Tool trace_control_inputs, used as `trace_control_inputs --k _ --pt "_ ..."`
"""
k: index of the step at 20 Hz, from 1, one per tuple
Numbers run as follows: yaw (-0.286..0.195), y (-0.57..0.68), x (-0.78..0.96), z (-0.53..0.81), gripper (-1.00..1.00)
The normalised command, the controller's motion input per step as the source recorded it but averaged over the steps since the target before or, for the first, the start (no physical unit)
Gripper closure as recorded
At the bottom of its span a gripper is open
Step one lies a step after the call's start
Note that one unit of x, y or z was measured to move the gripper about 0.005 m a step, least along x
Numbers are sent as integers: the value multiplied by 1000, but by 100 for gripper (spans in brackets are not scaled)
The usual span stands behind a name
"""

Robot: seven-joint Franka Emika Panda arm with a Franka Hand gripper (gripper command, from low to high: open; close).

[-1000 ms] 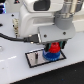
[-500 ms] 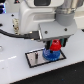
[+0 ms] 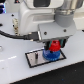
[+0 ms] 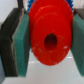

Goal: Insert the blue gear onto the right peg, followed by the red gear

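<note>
Red gear pinched in pincer, arm vertical over blue gear on plate.

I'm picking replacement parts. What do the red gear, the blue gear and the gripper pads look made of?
Red gear: probably moulded plastic, an even saturated red with a soft sheen. Blue gear: likely the same plastic, uniform bright blue, though blurred. Pads: matte teal, maybe rubber or foam; the pictures leave it open.

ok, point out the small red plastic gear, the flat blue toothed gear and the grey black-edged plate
small red plastic gear (image 4: 50,40), wrist view, face beside the hub hole
flat blue toothed gear (image 3: 50,56), exterior view, front toothed rim
grey black-edged plate (image 3: 35,58), exterior view, bare surface
</note>
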Motion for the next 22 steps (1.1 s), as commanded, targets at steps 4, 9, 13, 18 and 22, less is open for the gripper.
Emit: trace_control_inputs --k 4,9,13,18,22 --pt "0 -191 119 -130 100" --pt "0 -3 23 34 100" --pt "0 15 90 -288 100" --pt "0 29 111 -214 100" --pt "0 -10 106 -13 -100"
